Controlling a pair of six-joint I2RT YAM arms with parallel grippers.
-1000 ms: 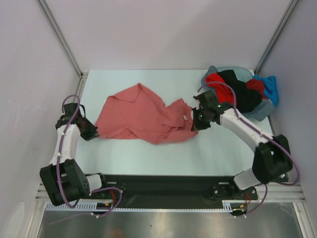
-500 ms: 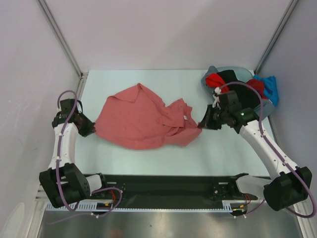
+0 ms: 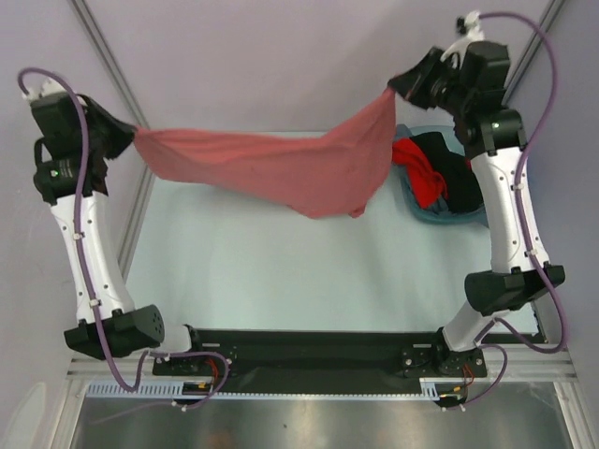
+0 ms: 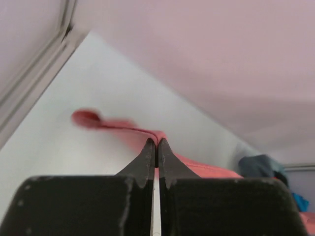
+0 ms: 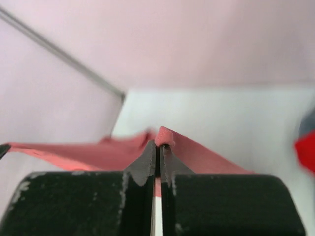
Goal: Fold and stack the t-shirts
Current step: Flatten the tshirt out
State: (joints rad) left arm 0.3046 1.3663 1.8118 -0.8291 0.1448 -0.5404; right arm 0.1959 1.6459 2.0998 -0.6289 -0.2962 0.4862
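Lab robot cell: plain white walls (image 3: 281,56), aluminium framing (image 3: 96,37), table (image 3: 281,271).

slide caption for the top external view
The left hand and right hand hold a salmon-red cloth t-shirt stretched in mid-air over the pale table.

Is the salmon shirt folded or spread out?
Spread, not folded: the salmon shirt hangs stretched between the left claw and right claw.

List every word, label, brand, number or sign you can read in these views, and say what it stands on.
No text can be read.
The salmon-red t-shirt, held up between both arms' jaws, shows plain cloth with no print or tag.
The shirts in the basin show no lettering.
The fittings at the arm bases are too small to read.
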